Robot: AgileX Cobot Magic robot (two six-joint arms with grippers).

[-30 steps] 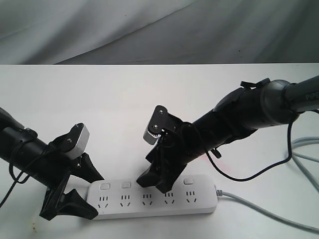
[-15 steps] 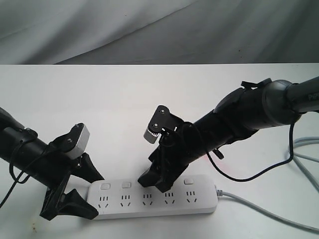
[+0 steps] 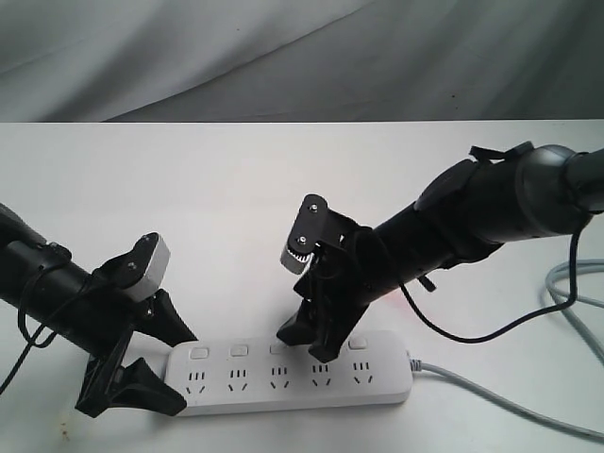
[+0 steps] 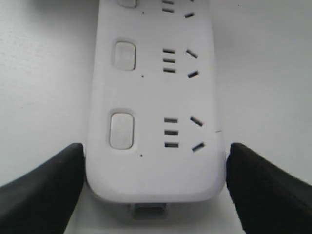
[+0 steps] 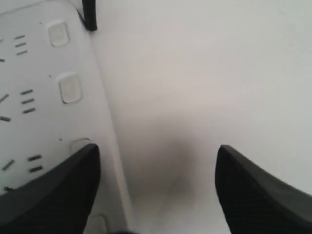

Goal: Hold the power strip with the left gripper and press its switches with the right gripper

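Note:
The white power strip lies flat near the table's front edge, its grey cable running off to the right. My left gripper straddles its left end and is shut on it; in the left wrist view the power strip sits between the black fingers, which touch both long sides. The switches form a row along the far edge. My right gripper stands open over the strip's middle. One of its fingers hangs over a switch; the other is over bare table.
The table is plain white, with a grey cloth backdrop behind it. Loose grey cables lie at the right edge, and a thin black wire loops down from the right arm.
My right gripper has shifted slightly to the right along the switch row, uncovering the third switch. The left gripper and the strip have not moved.

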